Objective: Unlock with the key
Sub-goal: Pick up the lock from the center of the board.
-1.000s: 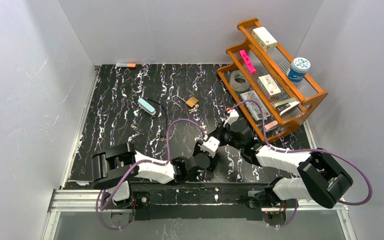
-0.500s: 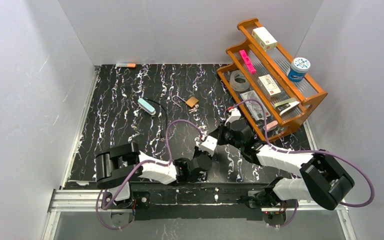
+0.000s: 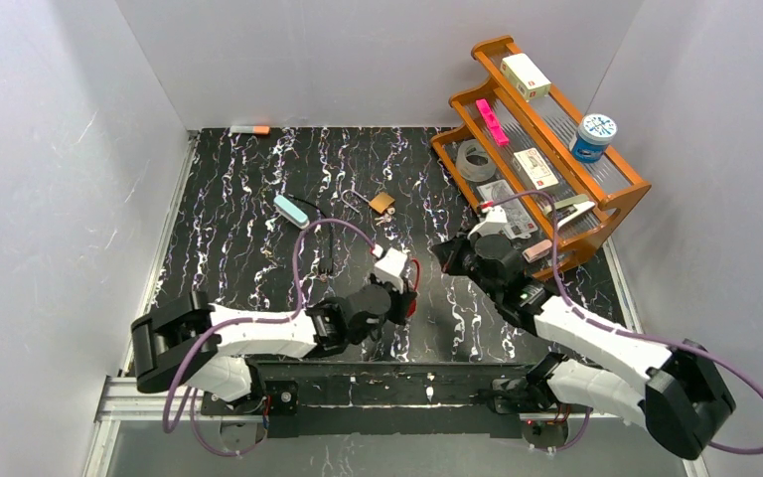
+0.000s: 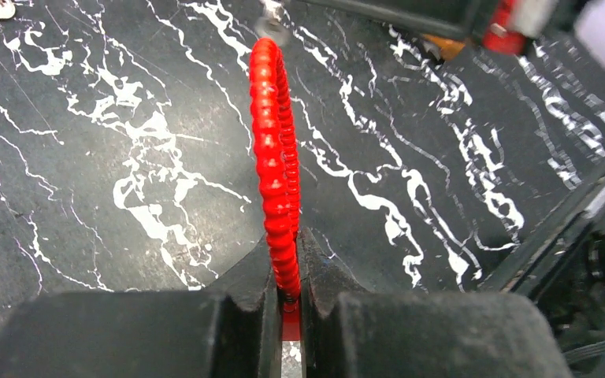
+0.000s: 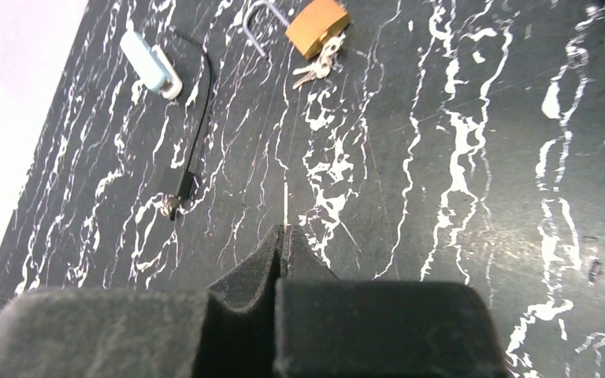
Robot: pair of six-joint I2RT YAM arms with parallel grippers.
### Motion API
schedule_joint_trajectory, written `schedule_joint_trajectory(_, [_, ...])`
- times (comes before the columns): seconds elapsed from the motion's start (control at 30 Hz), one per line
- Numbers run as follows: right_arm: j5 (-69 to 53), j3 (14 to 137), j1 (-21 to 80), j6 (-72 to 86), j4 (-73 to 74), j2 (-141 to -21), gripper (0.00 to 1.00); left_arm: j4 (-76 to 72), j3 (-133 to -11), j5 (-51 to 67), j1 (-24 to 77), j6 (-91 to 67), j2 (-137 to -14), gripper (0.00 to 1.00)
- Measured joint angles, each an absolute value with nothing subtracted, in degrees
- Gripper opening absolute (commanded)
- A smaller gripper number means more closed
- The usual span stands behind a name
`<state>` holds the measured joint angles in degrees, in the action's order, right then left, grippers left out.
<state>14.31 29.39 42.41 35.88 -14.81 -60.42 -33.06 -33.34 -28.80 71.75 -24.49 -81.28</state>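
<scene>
A brass padlock (image 5: 316,27) lies at the back of the mat (image 3: 238,248) with its shackle swung out and a small bunch of silver keys (image 5: 315,69) against it; the padlock (image 3: 382,202) also shows in the top view. My left gripper (image 4: 286,244) is shut on a red coiled cord (image 4: 277,157) that arches up from its jaws. In the top view the left gripper (image 3: 404,298) and the red cord (image 3: 415,286) sit near the mat's front centre. My right gripper (image 5: 285,236) is shut, with a thin pale sliver (image 5: 285,206) sticking out of its tips; what it is I cannot tell. The right gripper (image 3: 444,253) hovers well short of the padlock.
A light blue stick (image 3: 291,211) with a black cable (image 5: 198,118) lies left of the padlock. A wooden shelf (image 3: 621,189) holding boxes, tape and a blue jar fills the back right. A marker (image 3: 248,130) rests against the back wall.
My left gripper has closed on the red coiled cord and risen a little. The right arm has drawn back towards the shelf, away from the left gripper.
</scene>
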Motion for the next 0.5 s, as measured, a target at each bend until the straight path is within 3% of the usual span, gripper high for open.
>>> schedule_joint_trajectory(0.27, [19.4,29.2,42.4,38.5,-6.6,-48.1,0.01,-23.8,-36.5,-14.0,60.4,-28.0,-73.4,0.0])
schedule_joint_trajectory(0.5, [13.7,28.4,42.4,40.2,-2.9,-37.6,0.01,-14.0,-48.6,-0.5,47.5,-38.0,-70.8,0.0])
